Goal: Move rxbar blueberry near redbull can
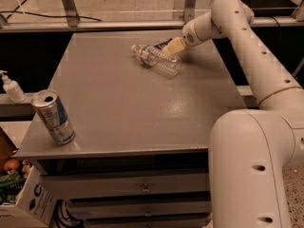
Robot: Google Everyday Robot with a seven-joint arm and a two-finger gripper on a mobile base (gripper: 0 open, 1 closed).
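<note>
Gripper (174,46) low at 1 o'clock on the grey table (118,108).
Largest first: smooth white arm (266,75); matte flat tabletop; clear ribbed plastic bottle (156,60) on its side, cap toward 10 o'clock, right in front of the gripper; redbull can (53,117), silver-blue, upright with a slight lean, well apart at 8 o'clock; rxbar blueberry (161,43), dark flat sliver mostly hidden behind the bottle, just beside the gripper, long axis seemingly 8-to-2. Grip spread or closed: cannot tell.

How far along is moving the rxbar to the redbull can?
Nothing delivered yet. The gripper is at the rxbar blueberry behind the water bottle at the far side of the table. Left: carrying it to the redbull can at the near-left corner.
</note>
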